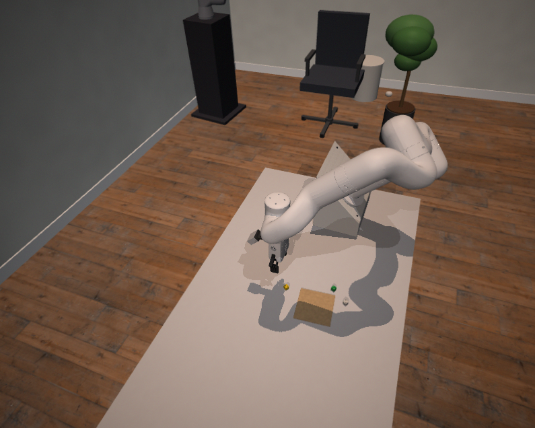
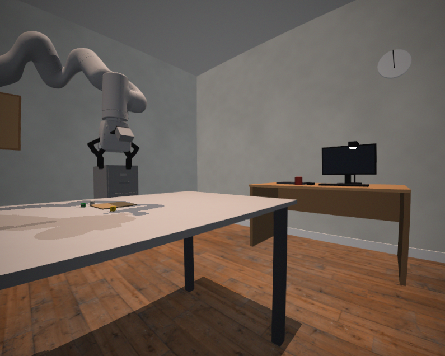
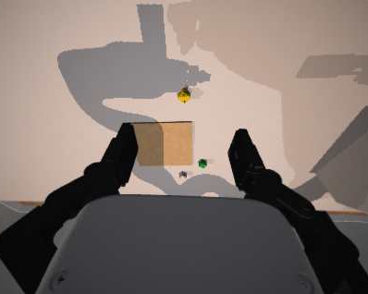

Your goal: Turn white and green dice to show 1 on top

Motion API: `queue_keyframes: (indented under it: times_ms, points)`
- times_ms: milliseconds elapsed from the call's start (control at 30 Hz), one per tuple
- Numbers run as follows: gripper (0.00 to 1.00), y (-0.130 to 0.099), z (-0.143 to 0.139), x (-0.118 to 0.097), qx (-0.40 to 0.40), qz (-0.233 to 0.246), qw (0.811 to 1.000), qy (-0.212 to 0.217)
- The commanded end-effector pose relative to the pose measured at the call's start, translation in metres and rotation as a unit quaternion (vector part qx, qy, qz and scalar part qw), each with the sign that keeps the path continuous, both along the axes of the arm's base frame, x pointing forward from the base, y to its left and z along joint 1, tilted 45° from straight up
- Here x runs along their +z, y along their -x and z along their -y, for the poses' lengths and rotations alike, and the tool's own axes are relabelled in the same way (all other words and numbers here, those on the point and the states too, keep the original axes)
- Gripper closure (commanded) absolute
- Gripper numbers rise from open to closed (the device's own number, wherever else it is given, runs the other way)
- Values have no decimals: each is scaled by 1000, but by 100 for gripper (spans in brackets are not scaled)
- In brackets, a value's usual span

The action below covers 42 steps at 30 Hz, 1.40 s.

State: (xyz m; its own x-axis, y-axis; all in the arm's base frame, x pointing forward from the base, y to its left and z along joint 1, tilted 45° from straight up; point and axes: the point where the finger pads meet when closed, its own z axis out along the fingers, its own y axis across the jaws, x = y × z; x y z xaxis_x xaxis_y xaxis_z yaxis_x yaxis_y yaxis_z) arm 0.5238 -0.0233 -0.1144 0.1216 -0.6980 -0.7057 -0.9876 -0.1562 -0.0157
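A tan square mat (image 1: 313, 307) (image 2: 113, 205) (image 3: 173, 143) lies flat on the white table (image 1: 239, 368). The green die (image 1: 333, 288) (image 2: 83, 205) (image 3: 202, 163) sits on the table just off one mat corner. The white die (image 1: 345, 301) (image 2: 92, 202) (image 3: 183, 174) lies on the table close to it, just outside the arm's shadow. The yellow die (image 1: 286, 286) (image 2: 112, 208) (image 3: 184, 95) lies on the table off the opposite side of the mat. My gripper (image 1: 273, 266) (image 2: 114, 165) (image 3: 184, 138) is open and empty, high above the table, up and to the side of the yellow die.
The arm's grey wedge base (image 1: 346, 202) stands at the table's far end. A grey cabinet (image 2: 116, 179) stands behind the table, and a wooden desk (image 2: 329, 198) with a monitor stands to the right. An office chair (image 1: 334, 68) and a plant (image 1: 410, 55) are on the floor.
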Motion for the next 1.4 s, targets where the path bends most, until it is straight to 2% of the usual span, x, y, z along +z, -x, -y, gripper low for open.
queue_keyframes:
  times_ms: [0, 200, 300, 667, 900, 1367]
  points:
    - [0, -1, 1, 0, 0, 1, 1000, 0]
    - [0, -1, -1, -1, 0, 1, 1000, 0]
    - [0, 0, -8, -8, 0, 1, 1000, 0]
    - [0, 8, -67, -68, 0, 1, 1000, 0]
    - [0, 9, -78, -79, 0, 1, 1000, 0]
    - [0, 9, -79, -80, 0, 1, 1000, 0]
